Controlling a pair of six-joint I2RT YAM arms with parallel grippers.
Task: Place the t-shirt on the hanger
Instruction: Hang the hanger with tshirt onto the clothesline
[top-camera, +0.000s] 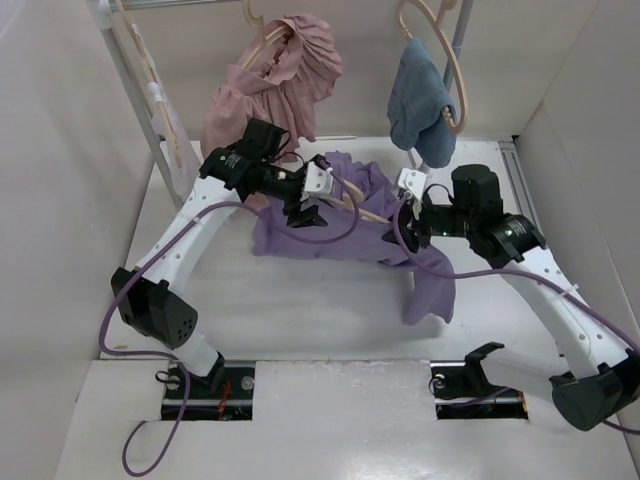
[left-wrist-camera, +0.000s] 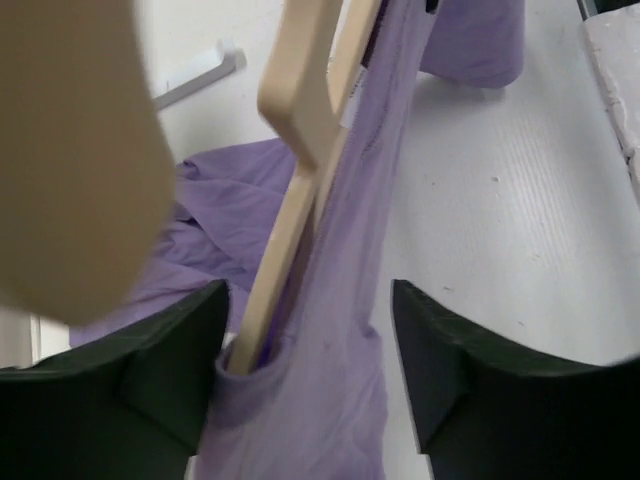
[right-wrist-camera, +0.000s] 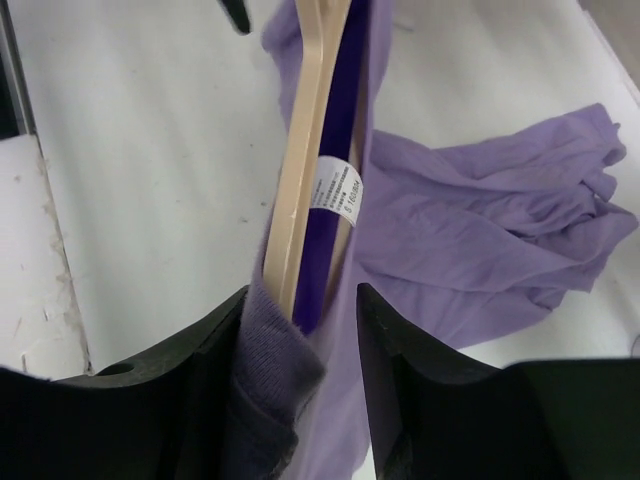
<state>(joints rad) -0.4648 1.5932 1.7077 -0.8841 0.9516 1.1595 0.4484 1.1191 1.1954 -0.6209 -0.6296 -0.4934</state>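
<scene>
The lavender t-shirt (top-camera: 330, 225) lies crumpled mid-table, one part hanging toward the front (top-camera: 432, 290). The pale wooden hanger (top-camera: 366, 212) is held between my two grippers, partly inside the shirt. My left gripper (top-camera: 312, 198) is open. In the left wrist view its jaws (left-wrist-camera: 310, 340) stand wide around the hanger (left-wrist-camera: 300, 190) and the shirt (left-wrist-camera: 330, 390), with the hanger close to the left finger. My right gripper (top-camera: 408, 208) is shut. In the right wrist view (right-wrist-camera: 303, 350) it pinches the shirt's ribbed collar (right-wrist-camera: 270, 360) with the hanger (right-wrist-camera: 300, 180) running into it.
A dusty pink garment (top-camera: 275, 85) and a blue-grey garment (top-camera: 420, 95) hang on like hangers from a rack at the back. The rack's white post (top-camera: 135, 90) stands at the back left. White walls close in the table (top-camera: 300, 320) on both sides.
</scene>
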